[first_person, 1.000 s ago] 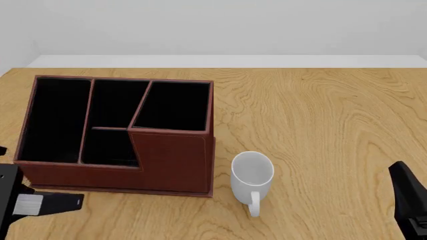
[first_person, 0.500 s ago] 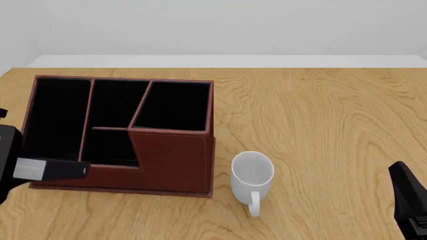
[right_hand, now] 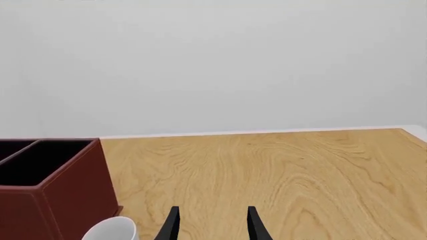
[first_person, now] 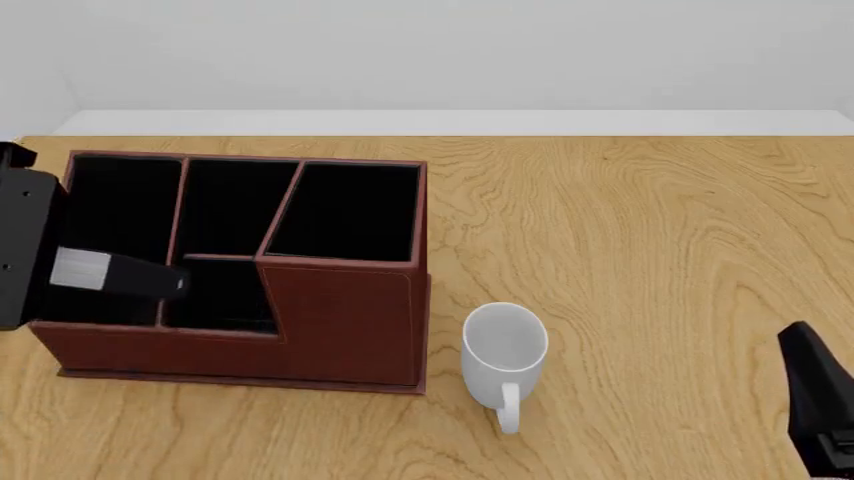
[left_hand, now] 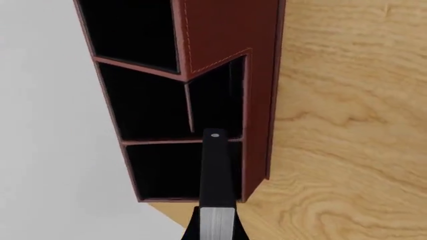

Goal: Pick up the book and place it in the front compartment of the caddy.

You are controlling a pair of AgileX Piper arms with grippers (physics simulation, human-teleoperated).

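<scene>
The reddish-brown caddy [first_person: 350, 325] with black inner walls stands at the table's left; it also shows in the left wrist view [left_hand: 227, 30]. My left gripper [first_person: 60, 268] is shut on the black book [first_person: 134, 277], whose white page edge shows by the fingers. The book lies flat in the air above the caddy's left side, its free end over the wall beside the small front compartment [first_person: 220, 297]. In the left wrist view the book [left_hand: 217, 175] points over that compartment. My right gripper [right_hand: 212, 226] is open and empty, low at the front right.
A white mug [first_person: 505, 345] stands upright just right of the caddy's front corner, handle toward me; its rim shows in the right wrist view [right_hand: 110, 231]. The right arm [first_person: 817, 405] sits at the front right edge. Bare wooden table [first_person: 641, 250] lies right of the caddy.
My left gripper has carried the book up and away from me, from in front of the caddy's left front corner to above its left compartments. The right arm has not moved.
</scene>
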